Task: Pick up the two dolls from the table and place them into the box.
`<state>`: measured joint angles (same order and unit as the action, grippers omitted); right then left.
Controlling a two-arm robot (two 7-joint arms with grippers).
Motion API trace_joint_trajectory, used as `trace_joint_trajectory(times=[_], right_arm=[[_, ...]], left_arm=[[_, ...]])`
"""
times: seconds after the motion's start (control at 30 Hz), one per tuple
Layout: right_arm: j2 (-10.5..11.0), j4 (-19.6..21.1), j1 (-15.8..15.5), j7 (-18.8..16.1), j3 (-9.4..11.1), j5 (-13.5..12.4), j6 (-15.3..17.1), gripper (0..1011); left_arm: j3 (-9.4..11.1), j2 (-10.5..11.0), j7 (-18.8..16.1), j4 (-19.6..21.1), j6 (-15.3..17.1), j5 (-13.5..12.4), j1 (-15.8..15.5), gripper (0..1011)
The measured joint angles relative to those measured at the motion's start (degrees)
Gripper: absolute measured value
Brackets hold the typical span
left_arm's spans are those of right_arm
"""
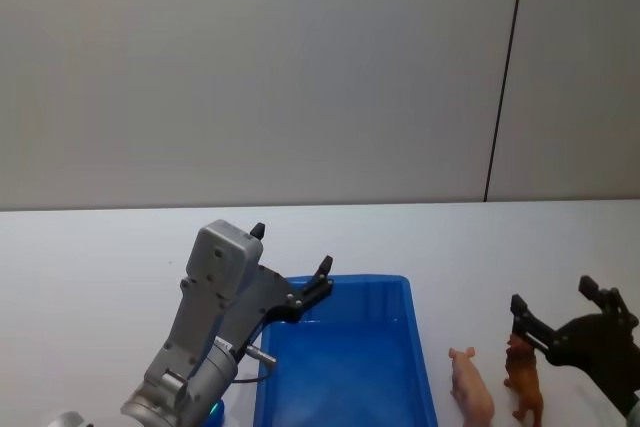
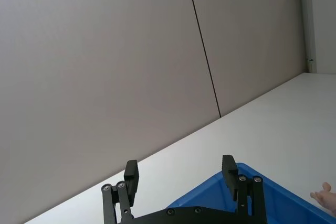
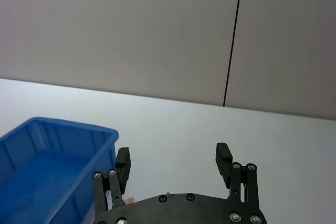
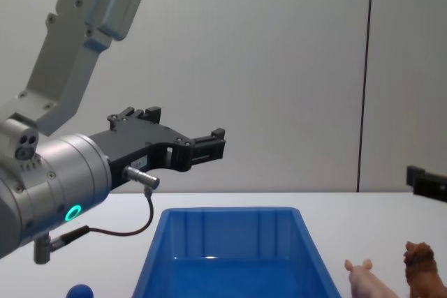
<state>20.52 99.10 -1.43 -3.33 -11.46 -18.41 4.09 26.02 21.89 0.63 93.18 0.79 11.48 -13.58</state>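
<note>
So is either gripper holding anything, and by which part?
Nothing is held. The left gripper is open above the box; the right gripper is open above the brown doll, which stands beside the pink pig on the table.

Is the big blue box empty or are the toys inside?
Empty where visible: the large blue plastic bin shows bare floor; the pale pink pig figurine and brown lion figurine stand outside it.

- No writing, label, brand name, number or sign can be read anywhere.
- The box (image 1: 365, 299) shows plain blue walls, with no lettering legible on them.
</note>
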Motion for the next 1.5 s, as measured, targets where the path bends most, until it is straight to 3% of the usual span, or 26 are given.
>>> trace_joint_trajectory(times=[0.43, 0.9, 1.4, 1.5], right_arm=[[0.0, -1.9, -0.8, 0.1, -0.1, -0.4, 3.7, 1001], [-0.8, -2.6, -2.2, 1.7, -1.2, 1.9, 8.3, 1001], [-2.0, -4.6, -2.1, 2.9, -1.9, 3.8, 9.5, 1001], [-2.3, -5.4, -1.7, 2.8, -2.0, 4.2, 9.2, 961]], left_arm=[[0.0, 0.0, 0.0, 0.0, 0.0, 0.0, 0.0, 1002], [0.0, 0.0, 0.0, 0.0, 0.0, 0.0, 0.0, 1002], [0.0, 0.0, 0.0, 0.0, 0.0, 0.0, 0.0, 1002], [0.0, 0.0, 0.0, 0.0, 0.0, 0.0, 0.0, 1002]])
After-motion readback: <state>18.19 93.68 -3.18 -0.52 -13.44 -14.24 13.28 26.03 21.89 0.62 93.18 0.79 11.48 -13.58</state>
